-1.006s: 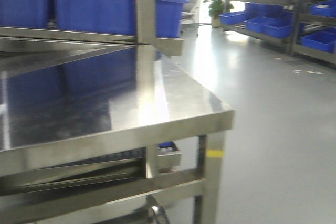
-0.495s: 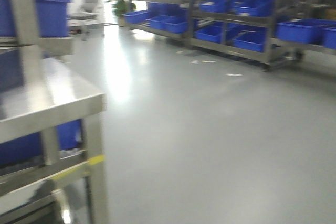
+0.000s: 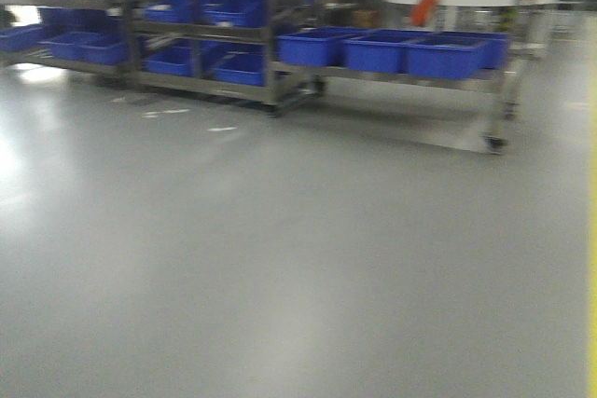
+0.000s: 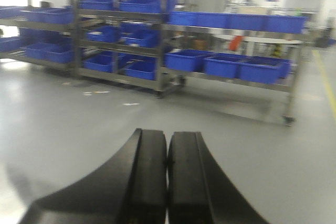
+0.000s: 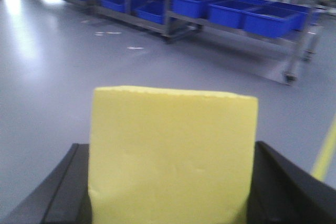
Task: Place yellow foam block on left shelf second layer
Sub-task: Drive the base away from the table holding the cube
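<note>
The yellow foam block (image 5: 170,156) fills the middle of the right wrist view, held between the two black fingers (image 5: 283,187) of my right gripper (image 5: 170,182), which is shut on it. My left gripper (image 4: 167,156) is shut and empty, its two black fingers (image 4: 149,171) pressed together, above the grey floor. Neither gripper nor the block shows in the front view. Metal shelf racks (image 3: 270,34) with blue bins (image 3: 392,48) stand across the floor ahead.
Grey floor (image 3: 280,258) stretches ahead. A wheeled rack (image 3: 494,90) holds blue bins at the right. A yellow floor line (image 5: 323,156) runs at the far right. More blue bins (image 3: 65,44) sit at the far left.
The view has swung to the right: the steel table and blue bins that filled the front view are gone, and the far shelf racks across the floor are now ahead.
</note>
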`<move>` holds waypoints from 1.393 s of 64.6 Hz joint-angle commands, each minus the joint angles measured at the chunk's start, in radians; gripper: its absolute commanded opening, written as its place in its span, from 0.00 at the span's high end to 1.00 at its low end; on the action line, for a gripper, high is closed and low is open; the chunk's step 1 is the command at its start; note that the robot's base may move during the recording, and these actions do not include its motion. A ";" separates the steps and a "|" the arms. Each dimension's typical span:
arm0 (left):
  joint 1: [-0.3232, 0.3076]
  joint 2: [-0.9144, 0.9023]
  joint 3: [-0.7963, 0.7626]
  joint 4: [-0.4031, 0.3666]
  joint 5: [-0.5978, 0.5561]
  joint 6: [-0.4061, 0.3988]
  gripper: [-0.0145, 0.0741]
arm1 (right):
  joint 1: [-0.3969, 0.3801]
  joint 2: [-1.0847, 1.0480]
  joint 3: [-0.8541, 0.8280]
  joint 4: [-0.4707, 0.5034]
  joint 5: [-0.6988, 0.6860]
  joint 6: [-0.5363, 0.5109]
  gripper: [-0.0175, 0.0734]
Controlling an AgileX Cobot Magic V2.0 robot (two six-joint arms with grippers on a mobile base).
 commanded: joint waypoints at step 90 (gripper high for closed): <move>-0.006 -0.020 0.026 -0.004 -0.090 -0.005 0.68 | -0.006 0.002 -0.032 -0.001 -0.086 -0.008 0.37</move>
